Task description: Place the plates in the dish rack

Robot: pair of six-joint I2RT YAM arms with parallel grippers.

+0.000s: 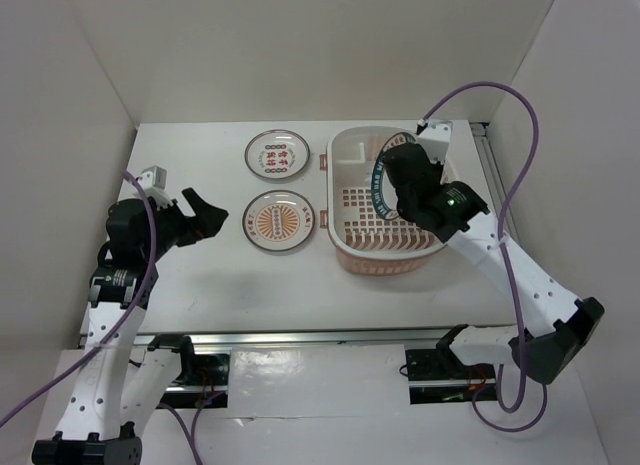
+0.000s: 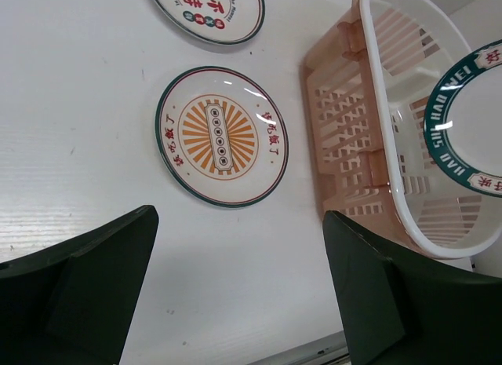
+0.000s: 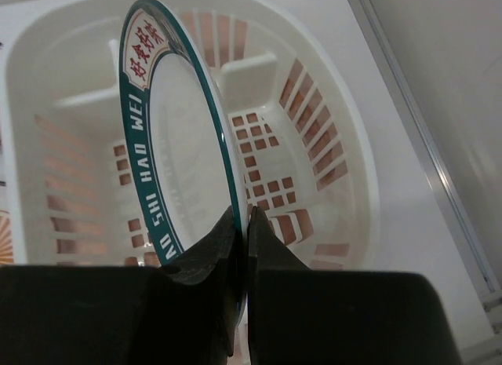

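The right gripper [image 3: 241,224] has its fingers closed narrowly on the rim of the green-rimmed plate [image 3: 180,145], which is held on edge inside the outline of the dish rack [image 1: 385,260], over its slotted bottom. Whether the plate's lower edge touches the grid cannot be determined from these views. The left gripper [image 2: 239,216] hovers over the desk [image 1: 200,285] with its fingers spread wide and nothing between them, just left of the orange sunburst plate [image 1: 279,222].

Hazards from this state:

- The grip covers only a small patch of a smooth glazed rim, so the plate may pivot or slip between the fingers if the arm moves abruptly.
- If the fingers open before the lower edge is seated in a slot, the plate will probably topple flat or strike the rack wall.
- A descent off the slot line could push the light plastic rack sideways toward the two plates beside it.
- A withdrawing finger could catch the rim and drag the plate back out.

Count:

- Plates: three. One is held by the right gripper. The sunburst plate and the red-green character plate [image 1: 277,155] lie flat on the desk, left of the rack.
- Dish rack: one.
- Grippers: two.
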